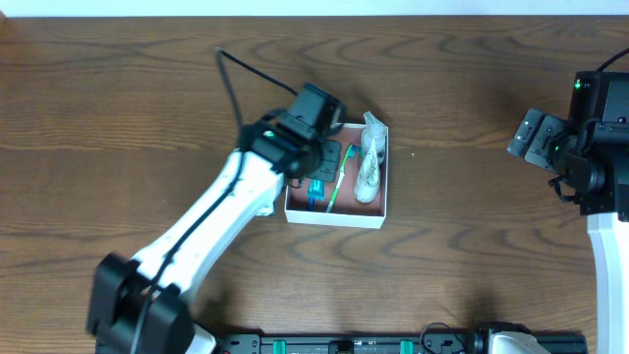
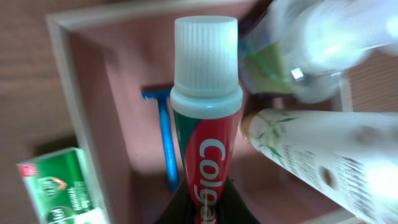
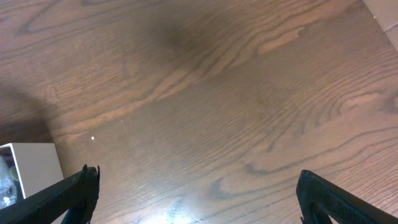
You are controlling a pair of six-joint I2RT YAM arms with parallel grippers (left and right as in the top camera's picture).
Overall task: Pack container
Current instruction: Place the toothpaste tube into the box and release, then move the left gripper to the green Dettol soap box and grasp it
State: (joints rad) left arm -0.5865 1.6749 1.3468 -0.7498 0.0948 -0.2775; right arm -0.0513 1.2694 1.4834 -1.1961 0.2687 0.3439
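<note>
The container is a shallow square white-walled box with a pinkish-brown inside, at the table's middle. My left gripper hangs over its left half, shut on a red Colgate toothpaste tube with a white cap, held just above the box floor. My left jaws pinch the tube's lower end. A blue-handled stick, a white leaf-printed tube and a clear bottle lie inside. My right gripper is open and empty over bare wood at the far right, its jaws spread wide.
A green toothbrush and the white tube and clear bottle lie in the box's right half. A green and white carton sits by the box's wall. A box corner shows at the left in the right wrist view.
</note>
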